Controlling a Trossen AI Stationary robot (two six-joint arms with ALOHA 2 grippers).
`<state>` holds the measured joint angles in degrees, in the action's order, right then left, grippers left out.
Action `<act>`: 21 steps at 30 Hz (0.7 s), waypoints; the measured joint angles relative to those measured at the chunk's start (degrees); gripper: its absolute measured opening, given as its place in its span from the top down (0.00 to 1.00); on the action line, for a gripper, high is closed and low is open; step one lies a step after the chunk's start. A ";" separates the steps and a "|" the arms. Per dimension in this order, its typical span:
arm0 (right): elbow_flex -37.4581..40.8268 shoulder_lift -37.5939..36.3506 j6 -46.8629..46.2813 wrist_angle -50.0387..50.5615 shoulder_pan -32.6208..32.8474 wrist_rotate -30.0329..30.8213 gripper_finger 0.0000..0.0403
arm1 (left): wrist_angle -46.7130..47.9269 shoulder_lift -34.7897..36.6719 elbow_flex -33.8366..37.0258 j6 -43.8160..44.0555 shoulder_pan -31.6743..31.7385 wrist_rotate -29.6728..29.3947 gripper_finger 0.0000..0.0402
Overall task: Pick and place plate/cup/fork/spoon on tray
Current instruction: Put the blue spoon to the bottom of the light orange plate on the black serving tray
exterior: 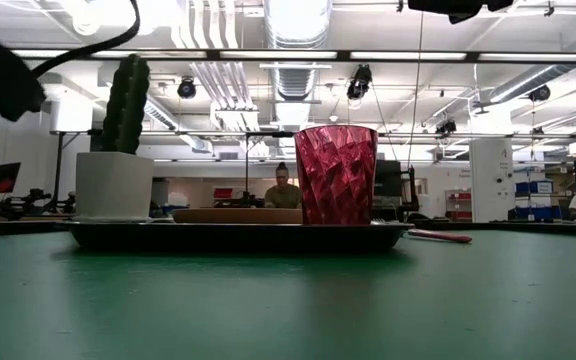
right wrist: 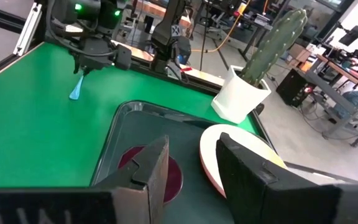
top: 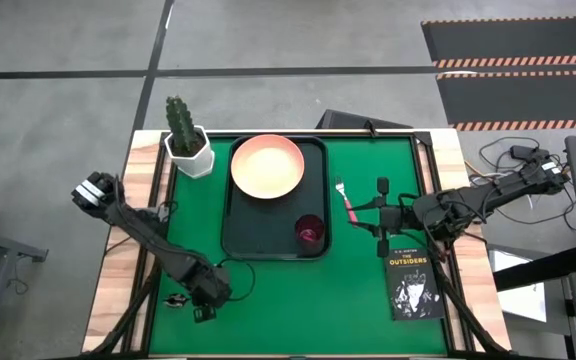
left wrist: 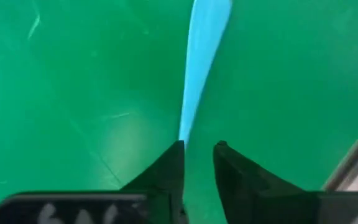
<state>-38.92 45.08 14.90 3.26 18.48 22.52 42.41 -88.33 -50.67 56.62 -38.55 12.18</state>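
The left arm reaches in from 9 o'clock and bends down to 7 o'clock, its gripper (top: 204, 305) low and pointing at the table, jaws nearly closed with a thin gap. The right arm stretches in from 3 o'clock, its gripper (top: 382, 215) partly open right of centre.

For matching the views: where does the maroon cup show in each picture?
High view: the cup stands in the tray's near right corner.
Low view: centre of the picture, upright on the tray.
Left wrist view: not in it.
Right wrist view: low, behind the right gripper.
Shared landmark: the cactus pot.
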 joint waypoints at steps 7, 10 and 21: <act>0.09 -0.02 -1.01 1.20 -0.01 0.02 0.70 | -0.28 -0.02 2.22 -0.02 -3.26 -2.11 0.71; 0.09 -0.02 -1.82 1.36 0.00 0.02 0.70 | -1.06 -0.02 2.78 0.04 -4.30 -4.23 0.72; 0.11 -0.02 -3.04 2.12 -0.02 0.02 0.70 | -3.99 0.04 5.33 -0.07 -5.20 -5.55 0.93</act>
<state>-38.81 45.06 11.86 5.39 18.46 22.55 38.42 -88.29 -45.34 56.55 -43.75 6.64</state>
